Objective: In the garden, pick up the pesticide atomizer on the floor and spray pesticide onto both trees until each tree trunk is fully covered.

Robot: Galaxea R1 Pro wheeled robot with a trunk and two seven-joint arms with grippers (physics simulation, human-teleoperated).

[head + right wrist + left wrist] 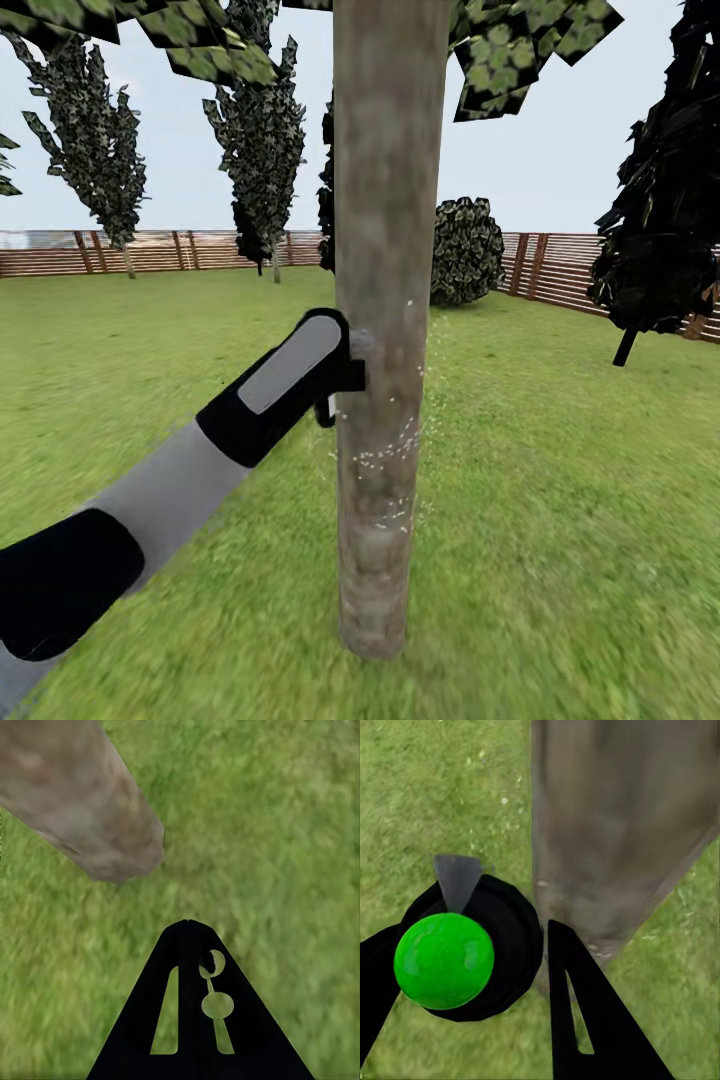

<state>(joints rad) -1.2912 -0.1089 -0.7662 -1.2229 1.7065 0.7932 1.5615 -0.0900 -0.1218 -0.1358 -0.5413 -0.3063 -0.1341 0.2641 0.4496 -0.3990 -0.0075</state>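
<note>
Grey-brown tree trunk flecked with white pesticide.

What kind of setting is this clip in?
A simulated fenced garden, apparently: grass lawn, a brown slatted fence around it, and a thick tree trunk dotted with white specks.

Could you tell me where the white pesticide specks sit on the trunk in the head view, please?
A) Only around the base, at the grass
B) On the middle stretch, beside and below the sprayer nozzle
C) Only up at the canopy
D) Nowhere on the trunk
B: the white pesticide specks dot the tree trunk beside and below the atomizer held in the left gripper.
</note>
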